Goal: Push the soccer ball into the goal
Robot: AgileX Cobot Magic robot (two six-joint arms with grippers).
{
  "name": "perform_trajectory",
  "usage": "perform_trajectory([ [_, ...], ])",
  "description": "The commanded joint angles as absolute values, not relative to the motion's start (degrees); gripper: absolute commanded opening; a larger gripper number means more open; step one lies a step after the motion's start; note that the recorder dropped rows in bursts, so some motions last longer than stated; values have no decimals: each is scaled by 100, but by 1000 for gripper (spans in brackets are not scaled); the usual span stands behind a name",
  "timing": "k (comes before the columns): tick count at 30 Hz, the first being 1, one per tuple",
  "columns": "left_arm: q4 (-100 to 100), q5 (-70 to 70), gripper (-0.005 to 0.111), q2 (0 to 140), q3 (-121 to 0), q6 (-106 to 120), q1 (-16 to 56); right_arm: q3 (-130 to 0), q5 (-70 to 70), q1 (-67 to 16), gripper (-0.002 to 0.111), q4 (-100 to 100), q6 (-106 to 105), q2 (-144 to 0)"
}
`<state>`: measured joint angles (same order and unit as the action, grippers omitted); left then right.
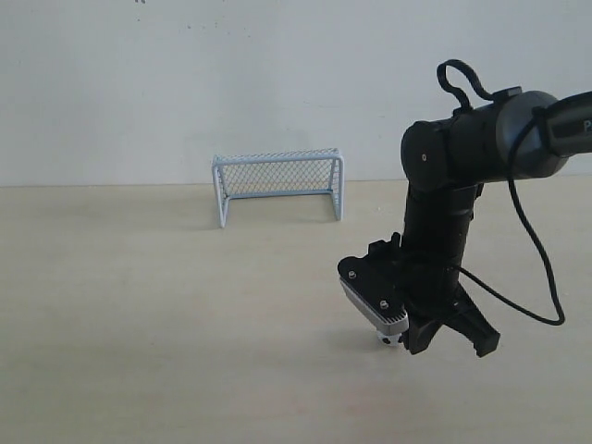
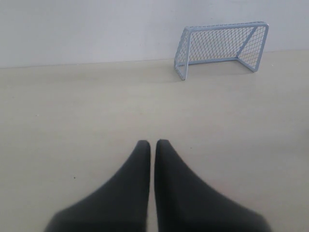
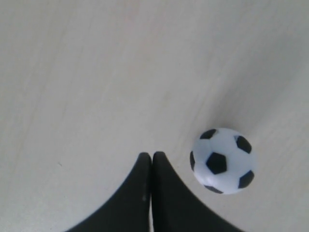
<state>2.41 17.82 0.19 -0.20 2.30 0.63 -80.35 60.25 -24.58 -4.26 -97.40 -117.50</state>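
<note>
Currently the right claw (image 3: 152, 158), tips pressed together, is lining up just beside the soccer ball (image 3: 222, 160); the goal (image 1: 277, 158) is standing well apart from the ball, so the push is likely needing a straight, aimed sweep; the left claw (image 2: 152, 144) is idling, also together

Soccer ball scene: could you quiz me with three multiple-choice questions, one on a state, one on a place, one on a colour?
1. The goal is: A) tipped over B) holding a ball C) upright and empty
2. The soccer ball lies: A) beside the right pincer B) inside the goal C) on top of the goal
3. The ball's patches are: A) red B) black C) blue
Answers: C, it stands with nothing inside; A, the right wrist view shows it by the pincer's tips; B, black on white.
</note>
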Motion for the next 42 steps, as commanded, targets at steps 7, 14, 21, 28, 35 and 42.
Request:
perform_trajectory([
  [7, 229, 1762, 4, 0, 0, 257, 45, -8068, 6021, -2460, 0, -259, -9759, -11794],
  [14, 229, 1762, 4, 0, 0, 257, 45, -8068, 5941, -2460, 0, -259, -9759, -11794],
  [21, 229, 1762, 4, 0, 0, 257, 45, -8068, 5885, -2450, 0, -259, -9759, -11794],
  [28, 229, 1762, 4, 0, 0, 257, 45, -8068, 5887, -2450, 0, -259, -9759, -11866],
  [35, 229, 1762, 4, 0, 0, 257, 45, -8068, 5806, -2450, 0, -259, -9743, -11875],
  [42, 229, 1762, 4, 0, 0, 257, 45, -8068, 5853, -2450, 0, -259, -9733, -11875],
])
